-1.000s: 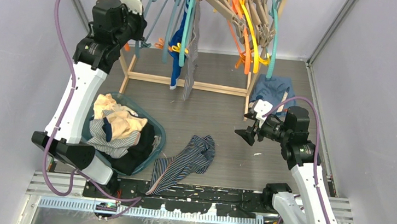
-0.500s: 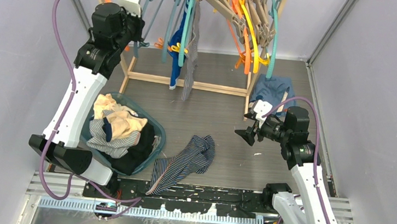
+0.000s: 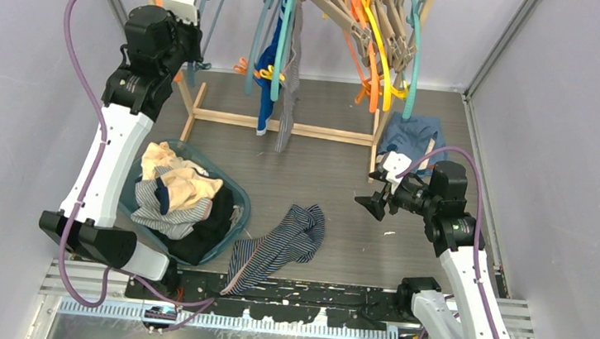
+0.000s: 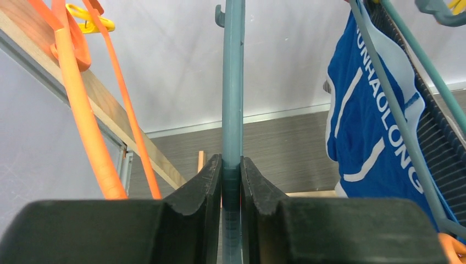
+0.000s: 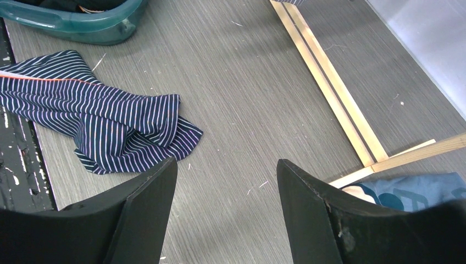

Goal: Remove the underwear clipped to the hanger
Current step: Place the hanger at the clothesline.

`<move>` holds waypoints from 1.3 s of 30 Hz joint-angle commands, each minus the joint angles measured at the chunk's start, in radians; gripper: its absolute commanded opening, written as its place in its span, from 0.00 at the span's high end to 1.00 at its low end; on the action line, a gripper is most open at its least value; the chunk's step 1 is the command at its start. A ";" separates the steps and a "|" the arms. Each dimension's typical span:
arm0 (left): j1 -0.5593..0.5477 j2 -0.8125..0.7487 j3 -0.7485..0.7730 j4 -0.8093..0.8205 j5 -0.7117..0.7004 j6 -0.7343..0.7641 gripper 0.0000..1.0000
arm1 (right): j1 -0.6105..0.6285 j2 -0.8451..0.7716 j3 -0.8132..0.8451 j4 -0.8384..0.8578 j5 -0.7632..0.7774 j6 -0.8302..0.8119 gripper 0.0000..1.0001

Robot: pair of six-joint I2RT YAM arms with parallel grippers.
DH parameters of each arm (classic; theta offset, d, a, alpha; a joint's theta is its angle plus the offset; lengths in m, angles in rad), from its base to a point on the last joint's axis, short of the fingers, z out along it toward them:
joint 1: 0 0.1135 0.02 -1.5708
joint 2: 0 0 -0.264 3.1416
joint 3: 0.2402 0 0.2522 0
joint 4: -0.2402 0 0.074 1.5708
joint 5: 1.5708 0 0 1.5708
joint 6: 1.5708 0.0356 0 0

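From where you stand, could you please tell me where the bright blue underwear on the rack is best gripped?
I would grip the bright blue underwear at its free lower hem, coming from the near side: it hangs straight down below the crowded hangers.

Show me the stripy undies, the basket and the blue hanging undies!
Stripy undies (image 5: pixel 118 126): right wrist view, middle of the crumpled cloth.
Basket (image 3: pixel 244 202): top view, its right rim.
Blue hanging undies (image 4: pixel 367 125): left wrist view, its front panel.

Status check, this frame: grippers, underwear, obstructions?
Left gripper shut on teal hanger. Right gripper open, empty. Blue underwear hanging, striped pair on table. Orange hangers alongside.
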 commanded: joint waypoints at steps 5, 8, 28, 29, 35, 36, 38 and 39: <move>0.002 -0.108 -0.032 0.052 0.029 0.023 0.72 | -0.005 0.004 0.004 0.025 -0.009 -0.008 0.28; 0.002 -0.128 -0.035 0.043 0.042 0.025 0.66 | -0.004 0.004 0.005 0.025 -0.012 -0.008 0.28; 0.002 -0.496 -0.280 -0.347 0.371 0.174 0.02 | 0.001 0.058 -0.007 0.014 -0.058 -0.030 0.27; 0.002 -0.515 -0.305 -0.386 0.412 0.187 0.02 | 0.003 0.062 -0.007 0.014 -0.056 -0.030 0.27; 0.000 -0.594 -0.484 -0.594 0.737 0.356 0.02 | 0.005 0.070 -0.011 0.020 -0.048 -0.030 0.27; -0.004 -0.598 -0.512 -0.613 0.773 0.372 0.02 | 0.005 0.072 -0.012 0.021 -0.046 -0.030 0.27; -0.027 -0.594 -0.565 -0.623 0.813 0.389 0.04 | 0.004 0.077 -0.013 0.023 -0.039 -0.029 0.27; -0.044 -0.585 -0.589 -0.621 0.818 0.398 0.04 | 0.005 0.080 -0.014 0.023 -0.034 -0.030 0.27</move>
